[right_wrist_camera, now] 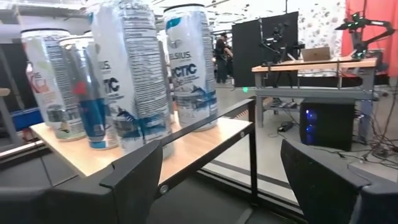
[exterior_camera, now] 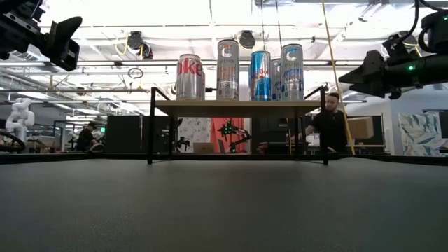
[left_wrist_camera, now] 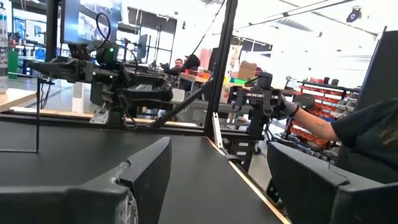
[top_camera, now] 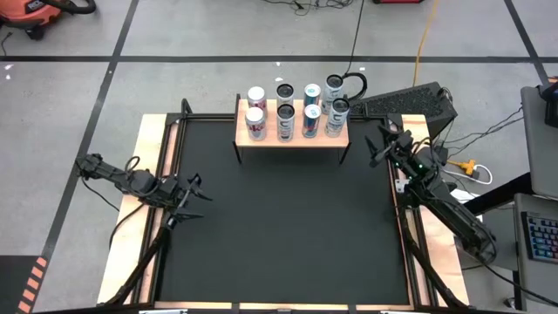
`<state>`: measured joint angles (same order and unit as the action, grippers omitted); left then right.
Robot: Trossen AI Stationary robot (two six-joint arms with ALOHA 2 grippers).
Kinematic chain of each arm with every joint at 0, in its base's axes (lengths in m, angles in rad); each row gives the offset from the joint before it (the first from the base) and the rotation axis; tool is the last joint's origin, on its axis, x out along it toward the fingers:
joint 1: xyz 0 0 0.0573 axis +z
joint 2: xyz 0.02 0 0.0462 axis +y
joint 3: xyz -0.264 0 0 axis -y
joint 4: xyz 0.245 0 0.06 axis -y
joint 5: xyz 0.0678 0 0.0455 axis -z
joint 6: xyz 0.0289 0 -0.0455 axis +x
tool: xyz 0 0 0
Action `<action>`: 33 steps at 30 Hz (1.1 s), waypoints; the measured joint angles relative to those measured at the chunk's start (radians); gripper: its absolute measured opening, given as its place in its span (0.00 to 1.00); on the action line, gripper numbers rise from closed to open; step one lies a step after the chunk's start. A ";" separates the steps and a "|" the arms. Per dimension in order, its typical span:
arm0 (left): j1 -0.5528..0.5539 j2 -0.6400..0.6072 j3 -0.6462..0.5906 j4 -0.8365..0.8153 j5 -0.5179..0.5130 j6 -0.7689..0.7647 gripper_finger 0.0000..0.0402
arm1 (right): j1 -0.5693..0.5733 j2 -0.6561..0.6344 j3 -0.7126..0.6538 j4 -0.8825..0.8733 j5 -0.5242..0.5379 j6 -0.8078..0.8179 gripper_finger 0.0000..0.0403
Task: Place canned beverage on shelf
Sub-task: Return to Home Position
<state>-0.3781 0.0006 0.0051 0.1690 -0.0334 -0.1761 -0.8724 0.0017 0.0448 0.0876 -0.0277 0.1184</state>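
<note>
**Desk:** Starting at the left, we see the left gripper (top_camera: 197, 199) hanging over the left edge of the black table (top_camera: 279, 244). Its claw is partly open and holds nothing. Is there any risk there?

**Photographer:** We judge little. It is well apart from the shelf (top_camera: 292, 142), which stands at the table's far edge with eight cans on it in two rows. From the left these are the red and silver Diet Coke cans (top_camera: 255, 123), the silver cans (top_camera: 285, 122), the blue Red Bull cans (top_camera: 310, 120) and the white and blue Celsius cans (top_camera: 337, 115). All of them are upright, so we read the stocking as done.

**Desk:** And on the right?

**Photographer:** That is where we watch. The right gripper (top_camera: 377, 145) sits just beside the shelf's right end, wide open and empty, with the Celsius cans close in front of its wrist camera. If the arm swings inward on its way home, a finger could clip the nearest can or the shelf's black leg. The cans are tall, slim and packed close together, so we expect one knock would topple its neighbours down the row.

**Desk:** What is the safer path?

**Photographer:** We would pull straight back from the shelf first and turn only after that.
</note>
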 joint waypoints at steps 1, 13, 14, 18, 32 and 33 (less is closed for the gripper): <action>0.000 0.000 0.000 0.001 0.000 0.000 0.67 | 0.006 0.000 0.000 -0.002 0.000 0.000 0.77; 0.000 0.000 0.000 0.001 0.000 0.000 0.67 | 0.054 0.000 0.000 -0.002 0.000 0.000 0.77; 0.000 0.000 0.000 0.001 0.000 0.000 0.67 | 0.060 0.000 0.000 -0.002 0.001 0.000 0.77; 0.000 0.000 0.000 0.001 0.000 0.000 0.67 | 0.117 0.000 0.000 -0.002 0.002 0.000 0.77; 0.000 0.000 -0.001 0.001 0.001 0.000 0.67 | 0.194 -0.001 -0.029 -0.047 0.000 -0.003 0.77; 0.000 0.000 -0.001 0.001 0.001 0.000 0.67 | 0.194 -0.001 -0.029 -0.047 0.000 -0.003 0.77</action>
<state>-0.3779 0.0002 0.0046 0.1696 -0.0328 -0.1764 -0.6785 0.0011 0.0158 0.0406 -0.0276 0.1150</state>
